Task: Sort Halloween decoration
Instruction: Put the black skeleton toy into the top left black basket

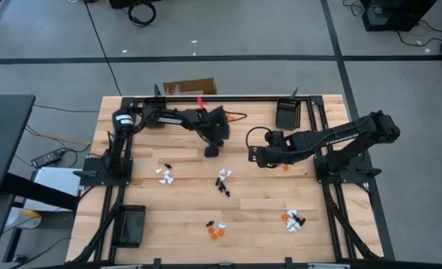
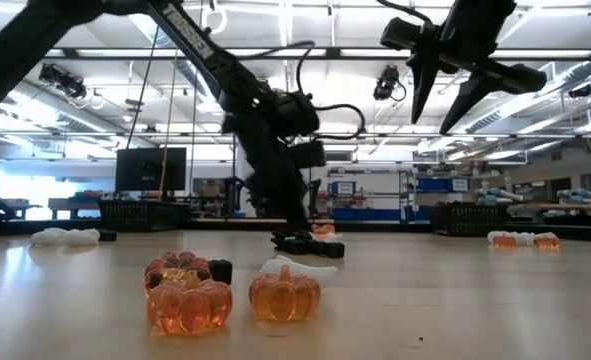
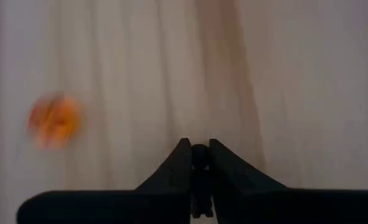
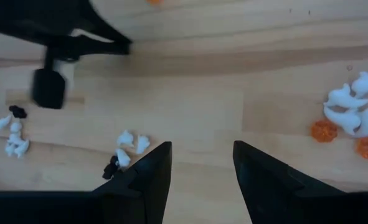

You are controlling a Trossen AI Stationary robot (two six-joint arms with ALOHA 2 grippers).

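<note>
Fingers [image 3: 185, 163] of left gripper [image 1: 212, 151] pinched nearly shut on a small black trinket [image 3: 200, 155], tips down at mid-table, arm stretched from the rear left corner. Right gripper [image 1: 256, 154] parted, empty, raised above the tabletop [image 1: 176, 217], arm folded in from the right. Halloween decoration [image 1: 223, 181] scattered in clusters: white, orange, black pieces; exact counts not discernible. Three orange pumpkins [image 2: 284, 293] nearest low view. Three black trays [image 1: 129, 225] at rear left, rear right and front left corners.
</note>
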